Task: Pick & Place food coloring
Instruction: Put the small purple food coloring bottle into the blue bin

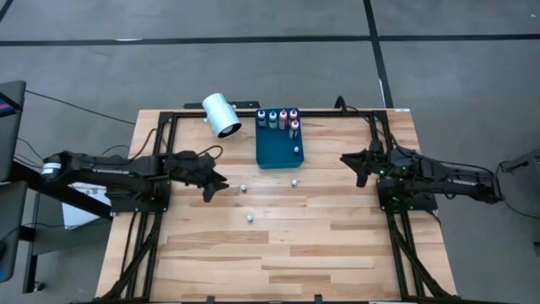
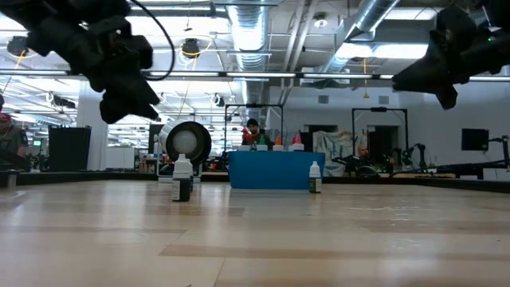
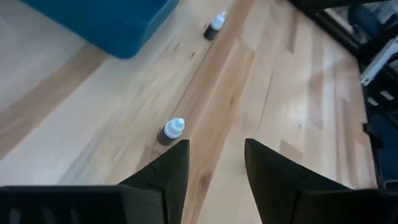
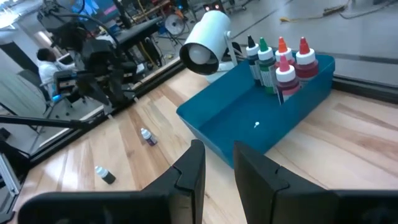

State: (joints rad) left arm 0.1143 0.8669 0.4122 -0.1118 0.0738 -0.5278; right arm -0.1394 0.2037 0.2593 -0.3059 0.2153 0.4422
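my left gripper (image 3: 214,165) is hanging spread and empty just to the left of a tiny dark bottle with a white cap (image 3: 171,130) standing on the wooden table (image 1: 337,245). i am worrying a finger bumps it over.

Front bench (image 1: 278,253): bare planks.
Middle: three small bottles stand apart at (image 1: 244,188), (image 1: 294,181), (image 1: 251,219), with room to pass between.
Back edge: blue tray (image 1: 277,152) and white cylinder (image 1: 222,115) block the way.
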